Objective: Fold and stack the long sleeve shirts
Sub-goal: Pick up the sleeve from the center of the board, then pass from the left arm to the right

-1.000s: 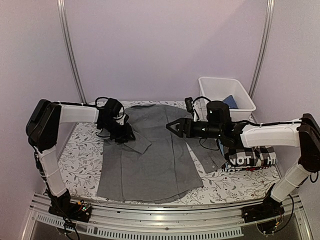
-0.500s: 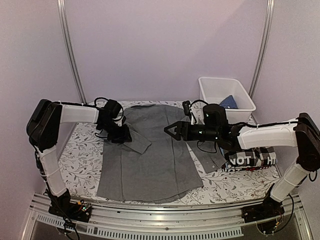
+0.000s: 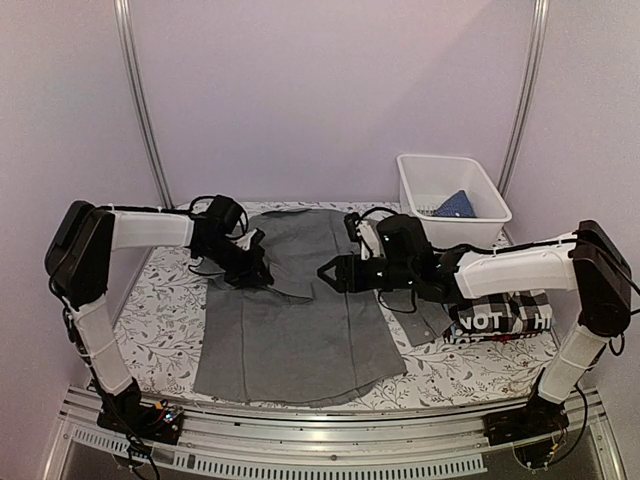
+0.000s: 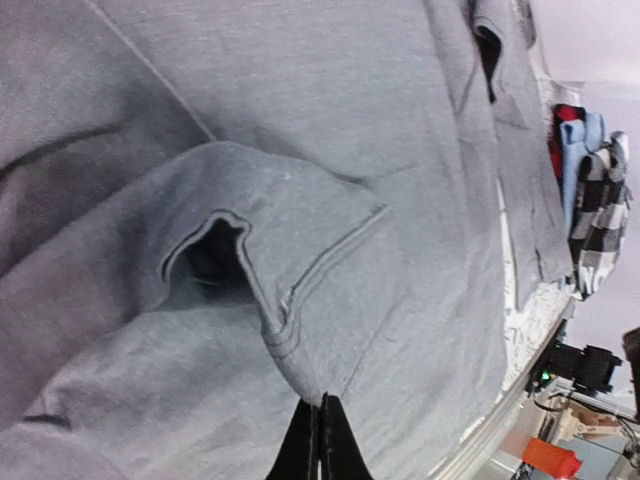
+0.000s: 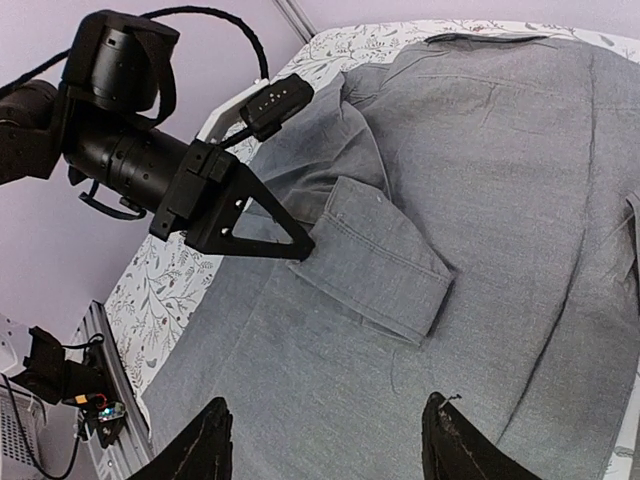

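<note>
The middle of the top view is filled by the grey shirt (image 3: 290,330), laid flat on the floral table (image 3: 160,300) with its collar toward the upper edge. At upper right a dark blue shirt (image 3: 455,204) is seen inside the white bin (image 3: 480,228). At right, the checked shirt (image 3: 500,303) and the dark shirt (image 3: 490,322) lettered "NOT" are folded together. The left gripper (image 3: 262,275) is clenched on the sleeve's cuff (image 5: 385,270), left of centre. The right gripper (image 3: 328,275) is held spread over the shirt, grasping nothing.
</note>
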Robot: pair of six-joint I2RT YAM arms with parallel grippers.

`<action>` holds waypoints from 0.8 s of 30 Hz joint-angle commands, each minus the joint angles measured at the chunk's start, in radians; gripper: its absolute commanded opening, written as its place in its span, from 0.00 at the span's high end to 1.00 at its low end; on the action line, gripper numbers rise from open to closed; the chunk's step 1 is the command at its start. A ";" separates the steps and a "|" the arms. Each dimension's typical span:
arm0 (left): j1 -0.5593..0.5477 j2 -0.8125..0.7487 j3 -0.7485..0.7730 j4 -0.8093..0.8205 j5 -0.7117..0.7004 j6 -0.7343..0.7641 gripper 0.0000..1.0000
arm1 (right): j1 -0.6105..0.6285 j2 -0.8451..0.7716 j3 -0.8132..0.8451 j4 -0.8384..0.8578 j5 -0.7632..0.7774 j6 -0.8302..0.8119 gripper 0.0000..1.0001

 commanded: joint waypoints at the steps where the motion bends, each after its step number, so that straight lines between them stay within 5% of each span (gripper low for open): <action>1: -0.026 -0.093 -0.014 0.028 0.132 -0.044 1.00 | 0.059 0.052 0.092 -0.073 0.188 -0.162 0.38; 12: -0.057 -0.169 -0.028 0.115 0.236 -0.168 1.00 | 0.129 0.241 0.290 -0.126 0.252 -0.342 0.40; 24: -0.057 -0.187 -0.017 0.124 0.251 -0.186 1.00 | 0.157 0.339 0.373 -0.137 0.307 -0.356 0.45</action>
